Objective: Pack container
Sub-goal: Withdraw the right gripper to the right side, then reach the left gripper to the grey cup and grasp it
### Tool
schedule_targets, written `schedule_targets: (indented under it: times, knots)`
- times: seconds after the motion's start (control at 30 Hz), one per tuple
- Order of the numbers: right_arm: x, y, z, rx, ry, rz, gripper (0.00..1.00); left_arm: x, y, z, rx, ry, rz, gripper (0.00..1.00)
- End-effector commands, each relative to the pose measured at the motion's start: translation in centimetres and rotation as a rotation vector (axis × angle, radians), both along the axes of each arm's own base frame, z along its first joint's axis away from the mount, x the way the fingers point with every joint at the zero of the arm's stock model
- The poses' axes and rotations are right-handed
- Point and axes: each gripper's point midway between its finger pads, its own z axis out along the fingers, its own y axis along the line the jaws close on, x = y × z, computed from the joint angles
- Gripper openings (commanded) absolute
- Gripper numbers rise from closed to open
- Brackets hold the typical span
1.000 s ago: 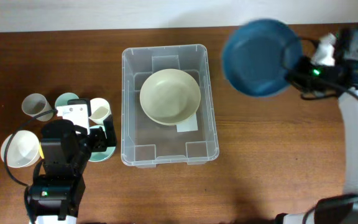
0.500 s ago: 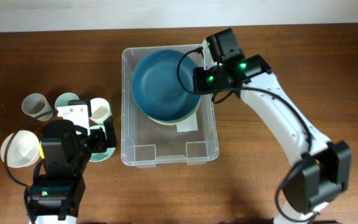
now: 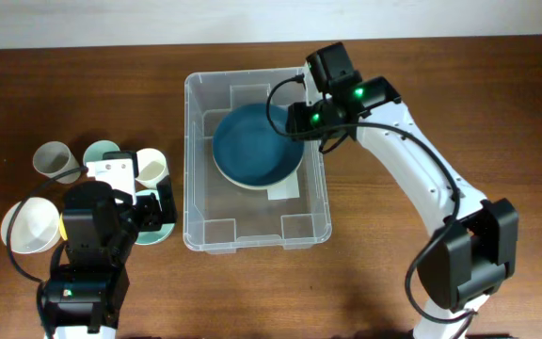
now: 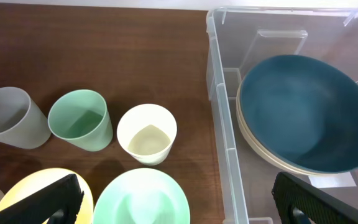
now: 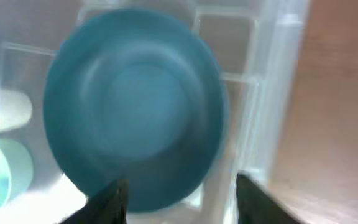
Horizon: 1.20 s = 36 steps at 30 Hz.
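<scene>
The clear container (image 3: 252, 221) stands mid-table with a white label (image 3: 283, 191) on its base. In its far half a blue bowl (image 3: 255, 148) sits nested in a cream bowl (image 3: 285, 177). My right gripper (image 3: 299, 122) hovers over the container's right rim; in the right wrist view its fingers (image 5: 182, 199) are half open above the blue bowl (image 5: 132, 99) and hold nothing. My left gripper (image 4: 179, 205) is wide open and empty above a mint bowl (image 4: 145, 199), left of the container (image 4: 225, 124).
Left of the container stand a grey cup (image 4: 8, 118), a green cup (image 4: 79, 118) and a cream cup (image 4: 146, 134), with a yellow bowl (image 4: 36, 193) nearer me. In the overhead view a cream bowl (image 3: 28, 226) lies at the far left.
My right arm swung in from the right with the blue bowl, lowered it into the cream bowl in the container and let go. The left arm has not moved.
</scene>
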Motion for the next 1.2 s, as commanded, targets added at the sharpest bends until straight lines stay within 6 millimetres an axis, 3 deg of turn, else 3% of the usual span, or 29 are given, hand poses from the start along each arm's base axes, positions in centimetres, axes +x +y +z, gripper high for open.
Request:
schedule_targets:
  times: [0.0, 0.07, 0.17, 0.3, 0.37, 0.47, 0.6, 0.83, 0.93, 1.1, 1.17]
  knots:
    - [1.3, -5.3, 8.5, -0.110, -0.183, -0.146, 0.57, 0.1, 0.1, 0.8, -0.010, -0.020, 0.007, 1.00]
    - [0.8, -9.9, 11.3, -0.120, -0.180, -0.283, 0.72, 0.0, 0.0, 0.7, -0.011, -0.012, 0.006, 1.00]
    - [-0.8, -16.5, 12.1, -0.088, -0.106, -0.470, 0.84, 0.0, 0.0, 1.2, -0.018, -0.023, 0.004, 1.00]
    - [-5.2, -25.0, 9.2, -0.051, 0.134, -0.693, 0.84, -0.5, 2.0, 3.2, -0.027, 0.061, 0.093, 1.00]
    - [-7.2, -28.0, 7.9, -0.055, 0.219, -0.768, 0.84, -0.5, 3.7, 4.1, -0.030, 0.108, 0.150, 1.00]
    - [-9.9, -31.4, 6.4, -0.070, 0.296, -0.816, 0.84, 0.4, 7.9, 6.3, -0.033, 0.130, 0.280, 1.00]
    - [-12.1, -31.9, 5.1, -0.040, 0.350, -0.831, 0.85, 1.5, 12.5, 6.4, -0.043, 0.150, 0.404, 1.00]
    - [-14.6, -29.2, 0.0, -0.058, 0.425, -0.744, 0.84, 3.7, 21.3, 1.2, -0.087, 0.250, 0.592, 1.00]
    - [-15.4, -28.2, -1.8, -0.067, 0.470, -0.697, 0.84, 5.3, 24.2, 0.1, -0.096, 0.221, 0.641, 1.00]
    - [-15.0, -27.5, -2.4, -0.075, 0.463, -0.669, 0.84, 8.6, 26.8, -1.3, -0.127, 0.289, 0.654, 1.00]
    - [-14.8, -27.5, -2.4, -0.074, 0.453, -0.670, 0.84, 9.0, 27.0, -2.9, -0.158, 0.391, 0.649, 1.00]
